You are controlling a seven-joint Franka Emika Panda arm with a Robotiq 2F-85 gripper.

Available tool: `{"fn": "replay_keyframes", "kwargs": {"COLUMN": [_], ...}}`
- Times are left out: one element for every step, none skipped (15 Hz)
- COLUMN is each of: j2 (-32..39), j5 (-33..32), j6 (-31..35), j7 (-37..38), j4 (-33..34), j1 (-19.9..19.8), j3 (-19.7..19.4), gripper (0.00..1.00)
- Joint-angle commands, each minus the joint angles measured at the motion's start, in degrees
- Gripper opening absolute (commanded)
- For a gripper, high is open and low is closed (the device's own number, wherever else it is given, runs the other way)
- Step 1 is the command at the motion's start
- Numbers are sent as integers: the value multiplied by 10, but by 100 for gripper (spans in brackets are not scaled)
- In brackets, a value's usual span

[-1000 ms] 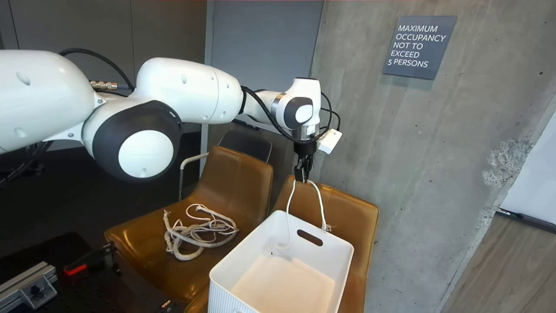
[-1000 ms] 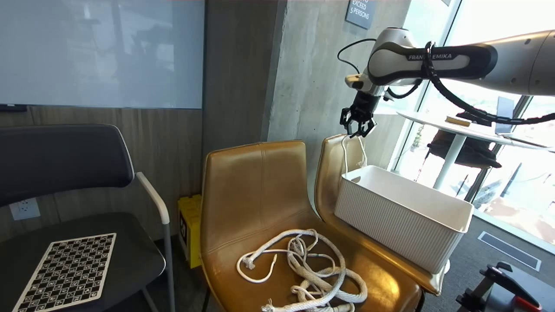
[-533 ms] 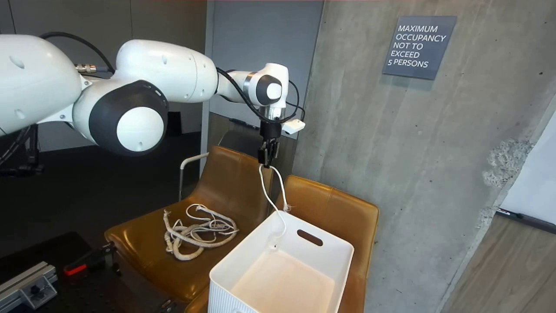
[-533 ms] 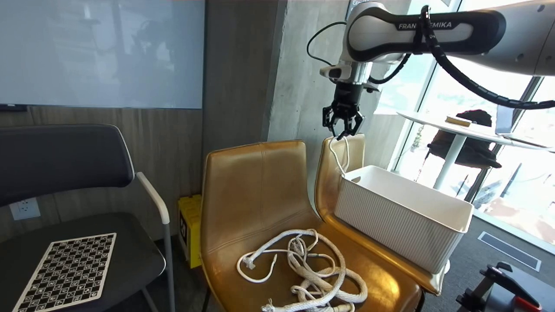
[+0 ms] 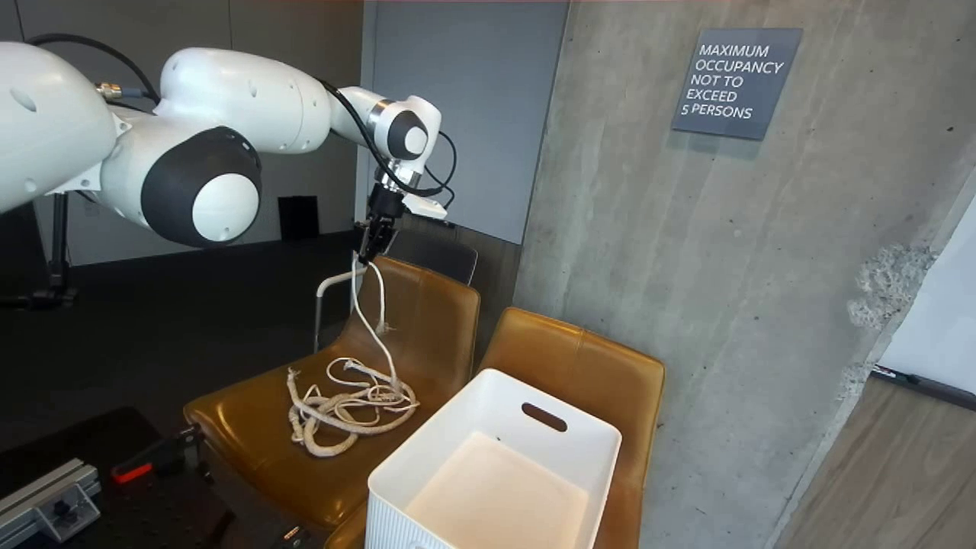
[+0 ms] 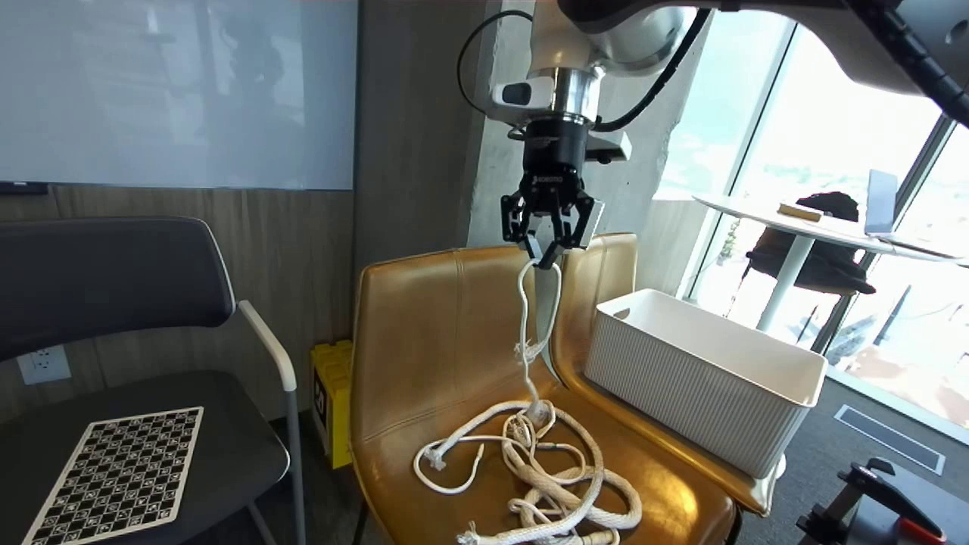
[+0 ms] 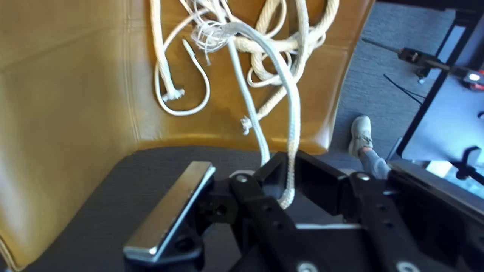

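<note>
In an exterior view, a tan chair (image 6: 454, 356) bore coiled rope (image 6: 546, 485). Above it the gripper (image 6: 540, 257) pinched a white cord (image 6: 522, 306) at its bend, both strands hanging. Swung low, the frayed end (image 6: 528, 351) could snag the coils; the thin cord might slip if tugged. The chair's top edge looked near; open air lay rightward, above the box (image 6: 696, 378).

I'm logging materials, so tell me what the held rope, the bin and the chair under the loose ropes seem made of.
Held rope: matte braided fibre, cotton or synthetic; the weave shows and an end frays into strands. Bin: probably satin-finish moulded plastic, from its even white surface and ribbed outside. Chair: softly glossy leather or imitation; seams and sheen suggest it, but not which.
</note>
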Motion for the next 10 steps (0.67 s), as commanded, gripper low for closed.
{"fn": "replay_keyframes", "kwargs": {"j2": [3, 10, 13, 19, 23, 28, 32, 35, 38, 39], "j5": [48, 54, 58, 57, 45, 26, 19, 12, 2, -9], "j6": [-55, -57, -56, -49, -41, -32, -29, -25, -22, -24], "j7": [83, 117, 148, 179, 206, 233, 257, 279, 301, 322], "j4": [7, 12, 14, 16, 17, 18, 17, 15, 15, 14], "j1": [29, 43, 56, 71, 89, 108, 121, 131, 143, 153], "j3": [39, 43, 46, 46, 40, 26, 23, 21, 16, 10], "gripper": [3, 3, 3, 3, 3, 3, 3, 3, 3, 3]}}
